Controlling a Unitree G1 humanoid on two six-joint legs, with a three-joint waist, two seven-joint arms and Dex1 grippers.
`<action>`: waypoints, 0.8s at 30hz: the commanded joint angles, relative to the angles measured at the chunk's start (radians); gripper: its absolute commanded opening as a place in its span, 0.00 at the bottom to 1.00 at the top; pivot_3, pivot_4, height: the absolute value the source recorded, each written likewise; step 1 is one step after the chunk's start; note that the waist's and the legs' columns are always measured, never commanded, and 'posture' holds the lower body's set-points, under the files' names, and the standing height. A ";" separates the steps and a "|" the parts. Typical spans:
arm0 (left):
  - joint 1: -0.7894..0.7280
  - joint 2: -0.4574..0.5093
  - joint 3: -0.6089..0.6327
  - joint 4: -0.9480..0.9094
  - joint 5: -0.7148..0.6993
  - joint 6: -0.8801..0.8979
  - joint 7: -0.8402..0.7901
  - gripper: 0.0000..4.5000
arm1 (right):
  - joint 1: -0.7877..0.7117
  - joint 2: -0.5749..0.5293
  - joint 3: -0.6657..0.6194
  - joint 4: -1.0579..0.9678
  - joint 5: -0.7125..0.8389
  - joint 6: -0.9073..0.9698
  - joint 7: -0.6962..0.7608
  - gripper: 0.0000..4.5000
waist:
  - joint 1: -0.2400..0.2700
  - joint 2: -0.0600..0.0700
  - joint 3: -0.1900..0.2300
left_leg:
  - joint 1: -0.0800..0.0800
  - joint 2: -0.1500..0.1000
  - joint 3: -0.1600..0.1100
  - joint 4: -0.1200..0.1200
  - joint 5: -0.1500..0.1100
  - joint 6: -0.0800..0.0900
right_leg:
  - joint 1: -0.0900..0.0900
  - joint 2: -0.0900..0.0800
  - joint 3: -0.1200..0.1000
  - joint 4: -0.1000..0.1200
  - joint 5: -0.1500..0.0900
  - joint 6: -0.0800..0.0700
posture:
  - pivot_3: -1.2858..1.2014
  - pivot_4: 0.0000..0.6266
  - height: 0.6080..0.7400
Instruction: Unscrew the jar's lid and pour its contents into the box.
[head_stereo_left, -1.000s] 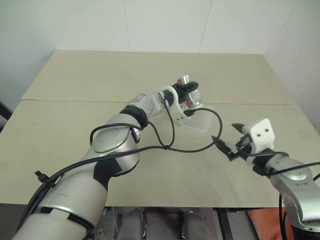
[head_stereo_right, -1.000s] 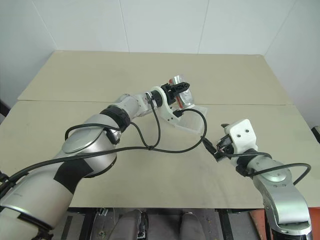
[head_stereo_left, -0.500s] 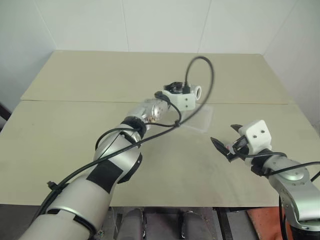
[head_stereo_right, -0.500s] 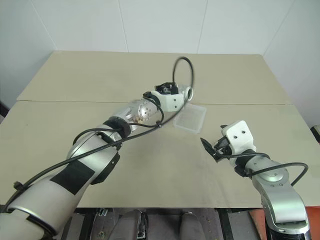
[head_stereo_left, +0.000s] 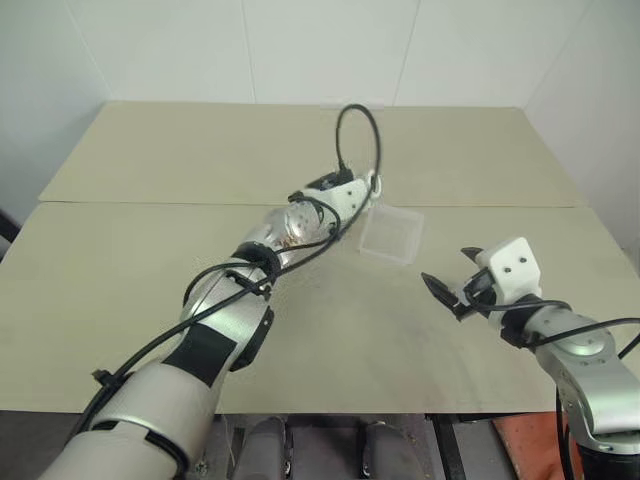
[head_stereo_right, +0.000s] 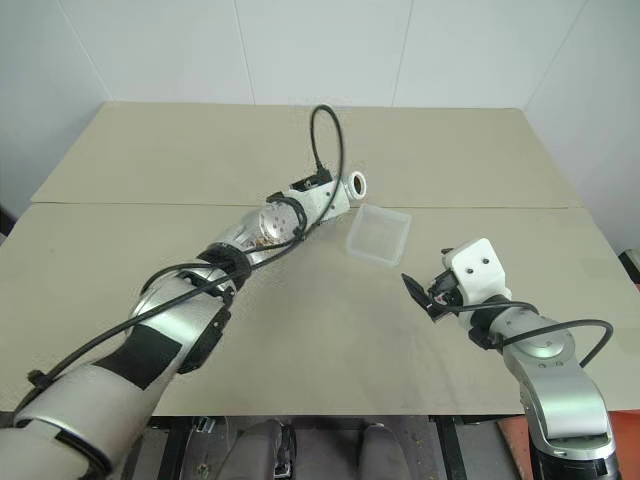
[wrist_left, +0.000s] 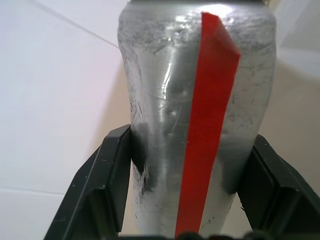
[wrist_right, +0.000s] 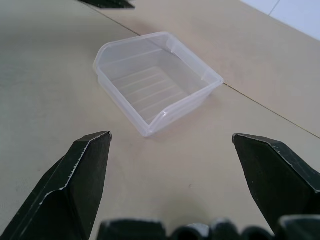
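In the left wrist view the jar (wrist_left: 197, 120) ran past the top edge, so its mouth could not be seen, and its base was cut off at the bottom. In the head views the wrist housing hid most of the left hand (wrist_left: 185, 200) and the jar. The box (wrist_right: 155, 80) looked bare, though tiny bits would be too small to tell.

Your left hand (wrist_left: 187, 200) has rolled over and slid toward nine o'clock, carrying the jar (wrist_left: 197, 110) off the box (head_stereo_left: 391, 234). A second ago the jar hung tipped above the box's rim; now the hand sits just beside the box at its ten o'clock, and the whole box shows uncovered.
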 joint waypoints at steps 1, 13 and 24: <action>-0.114 0.007 -0.203 -0.026 0.218 -0.049 0.216 0.61 | -0.002 -0.005 -0.001 -0.023 -0.019 -0.037 -0.002 1.00 | 0.007 0.000 0.000 | -0.001 0.000 0.000 0.000 0.000 0.000 | 0.000 0.000 0.000 0.000 0.000 0.000 | 0.52 0.24 1.00; -0.194 -0.053 -0.540 0.016 0.530 0.018 0.435 0.61 | 0.043 0.027 -0.002 -0.066 -0.043 -0.029 -0.030 1.00 | 0.017 0.000 0.000 | -0.005 0.000 0.000 0.004 0.000 0.000 | -0.004 0.000 0.000 -0.001 0.000 0.001 | 0.52 0.24 1.00; -0.177 -0.068 -0.404 0.021 0.390 -0.001 0.298 0.61 | 0.068 0.022 -0.009 -0.074 -0.053 -0.031 -0.031 1.00 | 0.017 0.000 0.000 | -0.006 0.000 0.001 0.005 0.000 0.000 | -0.005 0.000 0.001 -0.001 0.000 0.001 | 0.52 0.24 1.00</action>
